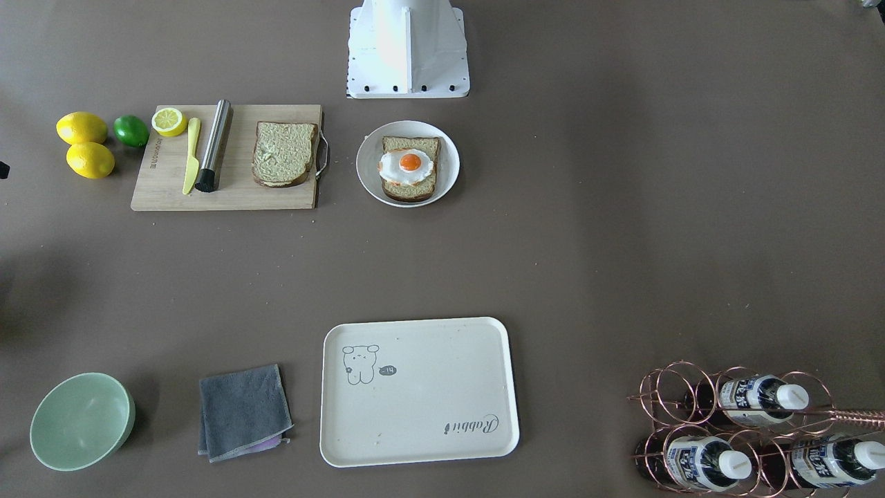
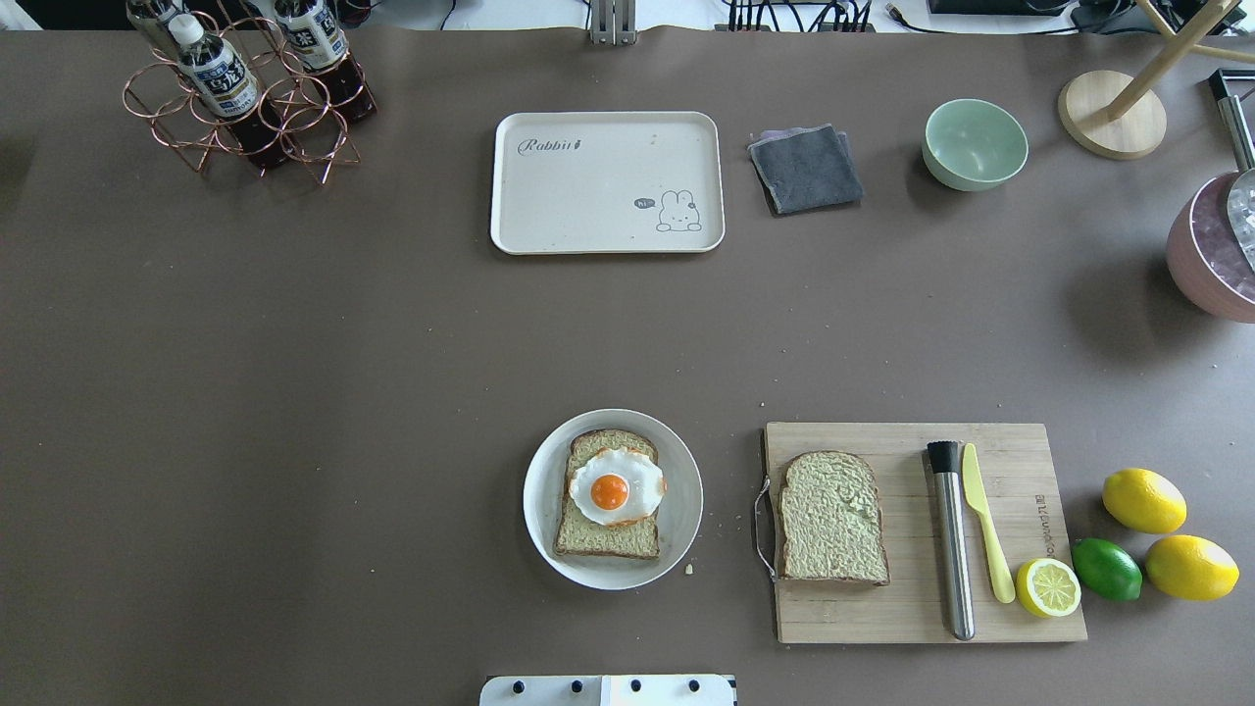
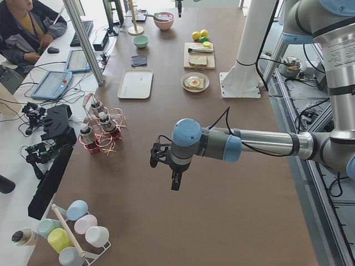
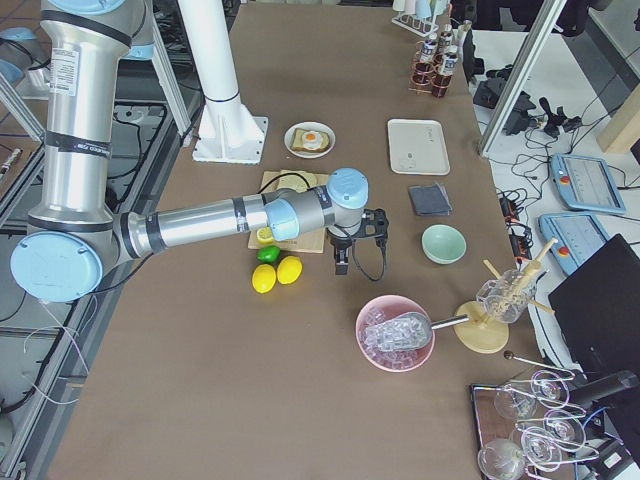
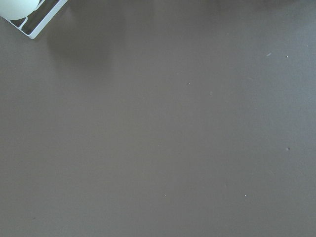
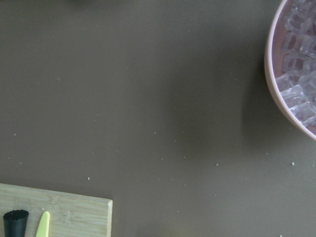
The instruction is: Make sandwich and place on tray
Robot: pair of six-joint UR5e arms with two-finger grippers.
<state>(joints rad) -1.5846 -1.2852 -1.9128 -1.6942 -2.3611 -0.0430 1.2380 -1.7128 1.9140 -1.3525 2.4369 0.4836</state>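
On board [image 2: 882, 618], loose bread slice [image 2: 831, 518] lay robot-left of R gripper [image 4: 341, 266], long axis fore-aft; R arm nearer than L gripper [image 3: 175, 184]. Open or closed: couldn't tell, either.

My overhead and front-facing cameras look steeply down from opposite sides, sharing the tray [image 1: 419, 391] and cutting board [image 2: 863, 618], while both wrist cameras stare closely at the worktop [image 5: 158, 128].

Soft, even light is falling across the brown counter [image 2: 294, 392], throwing only faint shadows beside the green bowl [image 2: 975, 144]. The white robot base [image 1: 408, 41] is glaring, overexposed. Both wrist views are looking dim and slightly grainy.
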